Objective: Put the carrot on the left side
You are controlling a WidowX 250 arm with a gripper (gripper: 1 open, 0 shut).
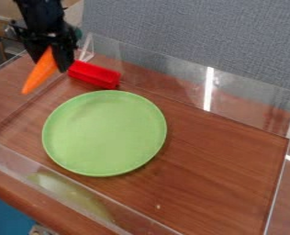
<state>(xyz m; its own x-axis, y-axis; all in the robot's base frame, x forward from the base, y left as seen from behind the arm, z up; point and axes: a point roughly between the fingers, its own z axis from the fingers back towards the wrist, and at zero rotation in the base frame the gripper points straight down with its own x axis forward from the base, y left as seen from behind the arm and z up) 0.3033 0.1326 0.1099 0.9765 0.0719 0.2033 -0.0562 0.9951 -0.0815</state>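
The orange carrot (41, 73) hangs tilted in the air over the left part of the table, its thick end up in my black gripper (49, 57), which is shut on it. Its pointed tip aims down and left. The carrot's green top is hidden between the fingers. The green plate (105, 131) lies to the lower right of the gripper, apart from it.
A red rectangular block (94, 73) lies just right of the gripper, behind the plate. Clear plastic walls (209, 87) ring the wooden table (221, 156). Boxes stand beyond the back left corner.
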